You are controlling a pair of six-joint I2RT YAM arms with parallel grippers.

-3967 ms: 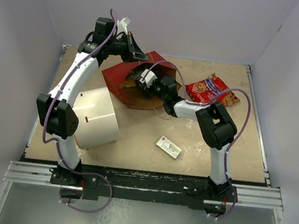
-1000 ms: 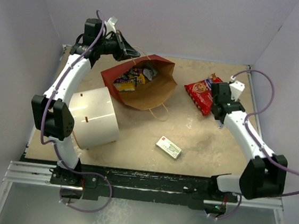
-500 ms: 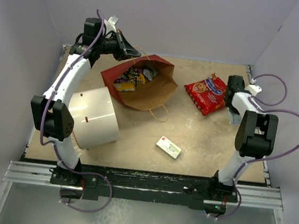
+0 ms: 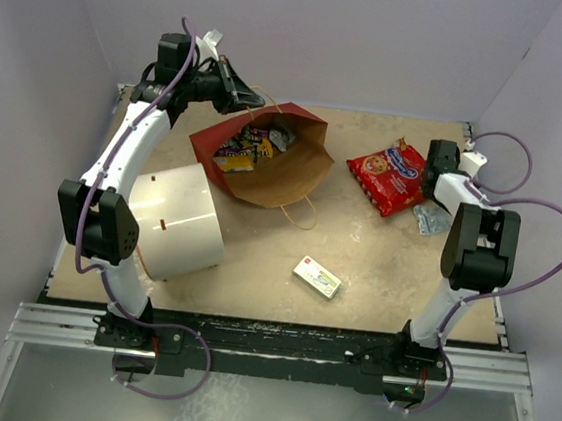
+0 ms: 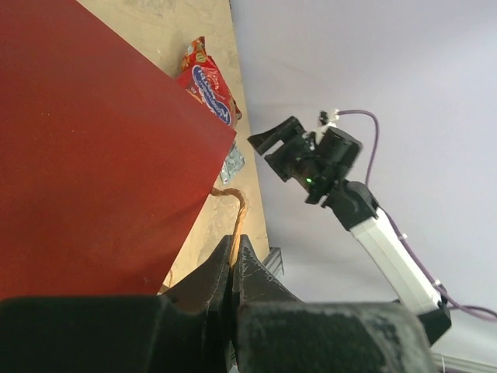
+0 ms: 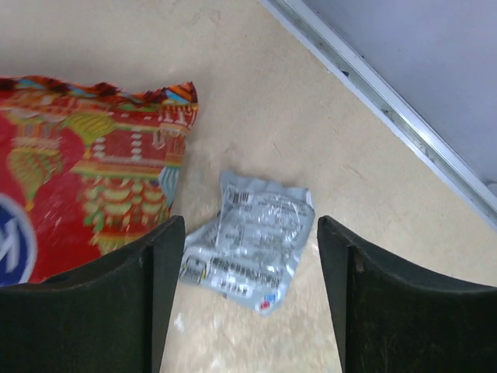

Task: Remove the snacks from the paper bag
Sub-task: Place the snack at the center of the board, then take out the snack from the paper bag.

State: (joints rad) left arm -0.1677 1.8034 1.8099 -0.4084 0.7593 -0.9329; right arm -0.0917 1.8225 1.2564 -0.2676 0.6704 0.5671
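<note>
Top view: one red paper shopping bag [image 4: 266, 164] is laid on its side, with the shiny packets [image 4: 253, 145] inside too jumbled to be counted. One red cookie bag [image 4: 390, 175] and one silvery-blue packet [image 4: 429, 219] are out.
Left wrist: left gripper [image 5: 234, 250] is clamped on one thin twisted handle [image 5: 237, 214]; tearing is risked if yanked.
Right wrist: right gripper [image 6: 245, 227] is spread over that packet.

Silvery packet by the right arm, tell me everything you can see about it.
The silvery packet is a small, flat, crinkled pouch of shiny pale blue-grey foil with fine dark print and a blue and red mark at one corner. It lies flat on the table, just beside a corner of the red cookie bag; whether they touch is unclear. The right end effector hangs open over it, one finger on either side, gripping nothing.
</note>
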